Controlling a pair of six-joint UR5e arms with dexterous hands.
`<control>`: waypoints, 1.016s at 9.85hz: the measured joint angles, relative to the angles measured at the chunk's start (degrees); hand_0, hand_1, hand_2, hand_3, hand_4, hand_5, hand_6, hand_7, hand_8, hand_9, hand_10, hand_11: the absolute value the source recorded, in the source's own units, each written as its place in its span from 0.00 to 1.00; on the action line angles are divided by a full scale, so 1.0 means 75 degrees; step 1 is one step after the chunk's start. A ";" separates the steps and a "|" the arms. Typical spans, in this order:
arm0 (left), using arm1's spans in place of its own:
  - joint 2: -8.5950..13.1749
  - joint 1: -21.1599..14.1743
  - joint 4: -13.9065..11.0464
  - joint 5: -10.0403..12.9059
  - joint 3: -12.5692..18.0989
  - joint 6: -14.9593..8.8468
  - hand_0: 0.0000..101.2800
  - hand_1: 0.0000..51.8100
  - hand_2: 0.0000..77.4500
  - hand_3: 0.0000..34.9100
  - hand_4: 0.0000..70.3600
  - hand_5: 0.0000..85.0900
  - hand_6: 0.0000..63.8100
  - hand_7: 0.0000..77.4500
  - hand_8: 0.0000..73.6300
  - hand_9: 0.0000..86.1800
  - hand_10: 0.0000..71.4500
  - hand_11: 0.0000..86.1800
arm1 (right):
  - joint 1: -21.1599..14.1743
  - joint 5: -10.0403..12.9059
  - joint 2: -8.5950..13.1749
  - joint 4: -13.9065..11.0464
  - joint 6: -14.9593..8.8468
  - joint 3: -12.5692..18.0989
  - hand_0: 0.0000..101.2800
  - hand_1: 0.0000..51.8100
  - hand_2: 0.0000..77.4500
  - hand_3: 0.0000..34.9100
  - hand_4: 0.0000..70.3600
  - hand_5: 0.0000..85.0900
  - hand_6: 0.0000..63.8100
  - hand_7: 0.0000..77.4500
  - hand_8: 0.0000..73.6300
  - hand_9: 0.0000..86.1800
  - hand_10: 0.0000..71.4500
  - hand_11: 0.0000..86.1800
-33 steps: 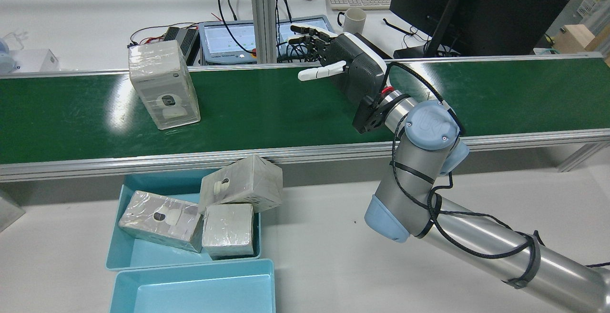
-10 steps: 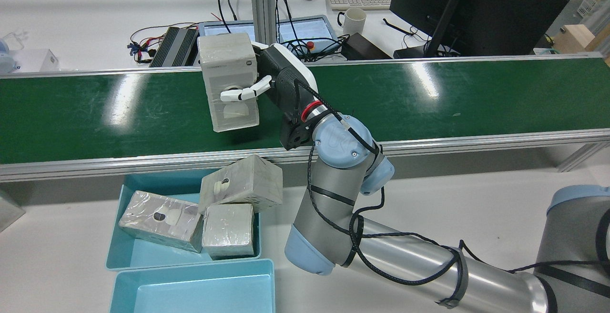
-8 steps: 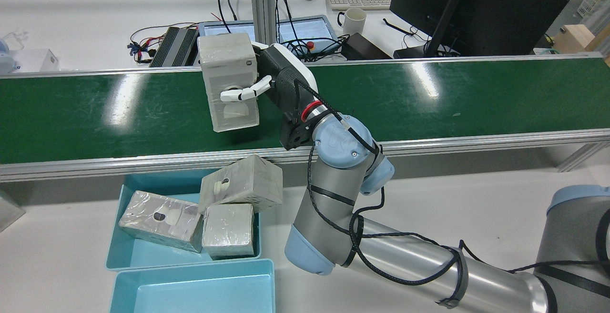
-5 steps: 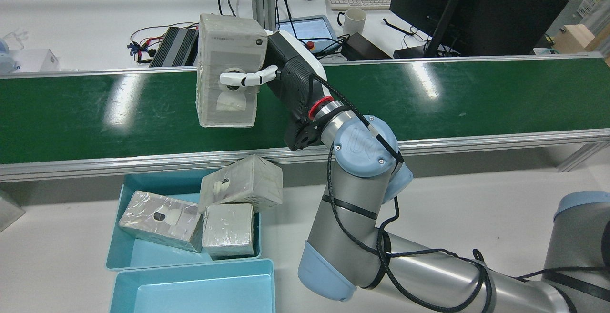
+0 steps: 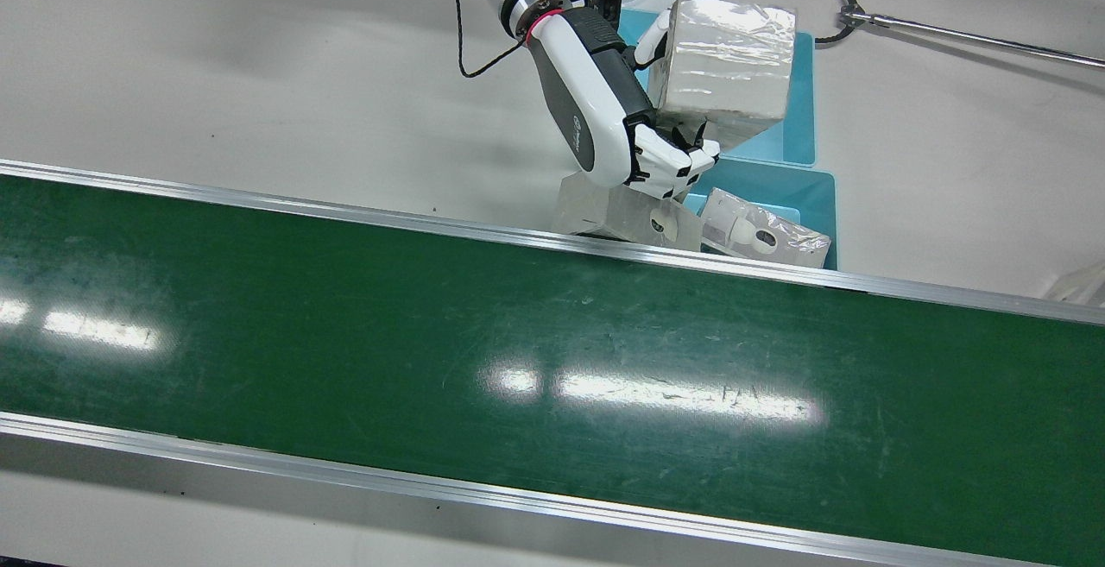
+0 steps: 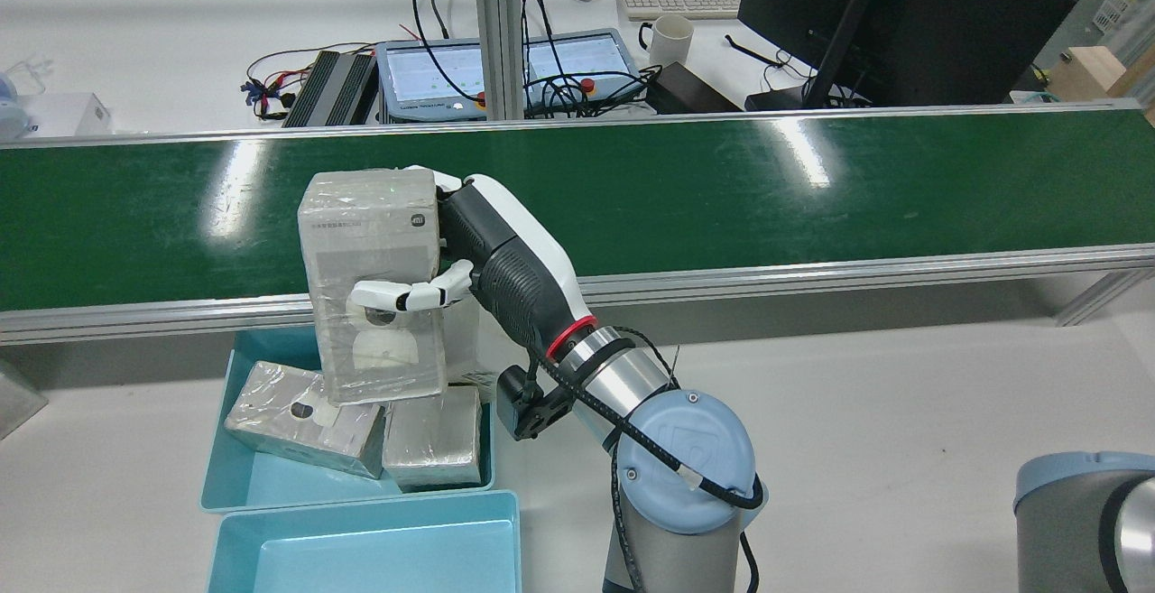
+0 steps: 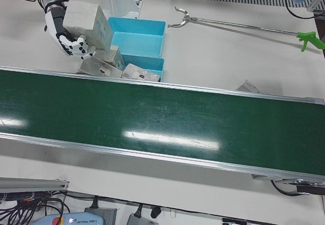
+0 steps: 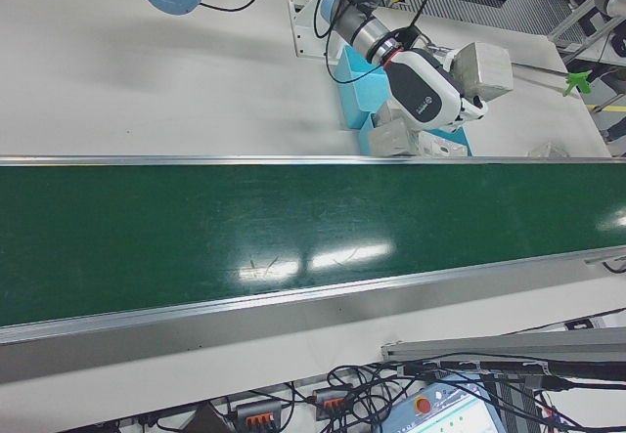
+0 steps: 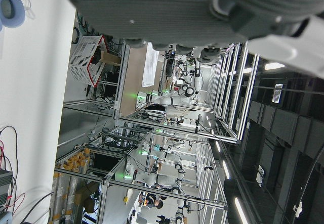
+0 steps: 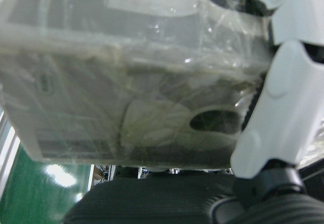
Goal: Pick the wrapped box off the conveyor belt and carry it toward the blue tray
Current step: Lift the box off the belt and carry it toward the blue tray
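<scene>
Since half a second ago, my right hand (image 6: 492, 254) has carried the wrapped box (image 6: 372, 282) off the conveyor belt (image 6: 722, 187) and back over its near rail, so the box now hangs above the blue tray (image 6: 236, 476). My fingers (image 6: 397, 295) are closed around the box, one white finger across its front face and the others behind it, and the box stands roughly upright, clear of the belt. In the right hand view the film-covered face of the box fills nearly the whole picture, with a white finger pressed against it at the right.

Below the box, the tray sits on the desk against the belt's near rail and holds other wrapped boxes (image 6: 307, 417), one leaning over its far end. A second blue tray (image 6: 370, 548) lies just beside it, nearer my base. In the front view a long reaching tool (image 5: 941, 28) lies on the desk near the trays. Beyond the belt, a monitor (image 6: 893, 20) and a mug (image 6: 669, 38) stand on another desk.

My left hand: open and empty.
</scene>
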 joint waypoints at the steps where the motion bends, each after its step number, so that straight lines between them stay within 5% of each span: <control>1: 0.0000 0.0000 0.0000 0.0000 0.0000 0.0000 0.00 0.00 0.01 0.00 0.00 0.01 0.01 0.01 0.01 0.01 0.01 0.01 | -0.0039 0.0048 0.0082 0.0103 -0.0110 -0.0269 0.47 0.01 0.45 0.11 0.36 0.68 0.74 1.00 0.81 1.00 0.53 0.63; 2: 0.0000 0.0000 0.0000 0.0000 0.0000 0.0000 0.00 0.00 0.01 0.00 0.00 0.01 0.00 0.01 0.01 0.00 0.00 0.01 | -0.0056 0.0064 0.0154 0.0162 -0.0157 -0.0498 0.48 0.02 0.53 0.04 0.36 0.68 0.68 1.00 0.71 1.00 0.38 0.52; 3: 0.0000 0.0000 0.0000 0.0000 0.0000 0.0000 0.00 0.00 0.01 0.00 0.00 0.01 0.00 0.01 0.01 0.00 0.00 0.01 | -0.0063 0.0042 0.0223 0.0194 -0.0180 -0.0700 0.51 0.05 0.38 0.00 0.33 0.81 0.58 1.00 0.61 1.00 0.23 0.42; 4: 0.0000 0.0000 0.0000 0.0000 0.0000 0.0000 0.00 0.00 0.01 0.00 0.00 0.01 0.00 0.01 0.01 0.01 0.00 0.01 | -0.0066 -0.0039 0.0272 0.0209 -0.0187 -0.0860 0.51 0.05 0.38 0.00 0.33 0.81 0.58 1.00 0.61 1.00 0.23 0.42; 5: 0.0000 0.0000 0.0000 0.0000 0.0000 0.0000 0.00 0.00 0.01 0.00 0.00 0.01 0.00 0.01 0.01 0.01 0.00 0.01 | -0.0067 -0.0135 0.0290 0.0215 -0.0179 -0.0963 0.53 0.05 0.38 0.01 0.29 0.72 0.32 1.00 0.30 0.63 0.00 0.16; 6: 0.0000 0.0000 0.0000 0.0000 0.0000 0.0000 0.00 0.00 0.01 0.00 0.00 0.01 0.01 0.01 0.01 0.01 0.01 0.01 | -0.0069 -0.0212 0.0281 0.0219 -0.0146 -0.1010 0.51 0.05 0.38 0.00 0.29 0.61 0.21 0.91 0.01 0.40 0.00 0.02; 7: 0.0000 0.0000 0.0000 0.0000 0.0000 0.0000 0.00 0.00 0.01 0.00 0.00 0.01 0.00 0.01 0.01 0.00 0.00 0.01 | -0.0067 -0.0293 0.0262 0.0217 -0.0082 -0.1000 0.49 0.05 0.38 0.00 0.28 0.44 0.23 0.14 0.05 0.40 0.00 0.01; 8: 0.0000 0.0000 0.0000 0.0000 0.0000 0.0000 0.00 0.00 0.01 0.00 0.00 0.01 0.01 0.01 0.01 0.00 0.00 0.01 | -0.0060 -0.0392 0.0244 0.0208 0.0010 -0.0973 0.49 0.35 0.11 0.00 0.25 0.14 0.13 0.33 0.02 0.30 0.00 0.01; 10: 0.0000 0.0000 0.0000 0.0000 0.0000 0.0000 0.00 0.00 0.01 0.00 0.00 0.01 0.00 0.01 0.01 0.00 0.01 0.01 | -0.0044 -0.0505 0.0087 0.0180 0.0223 -0.0632 0.49 0.36 0.03 0.05 0.23 0.14 0.13 0.29 0.02 0.02 0.00 0.01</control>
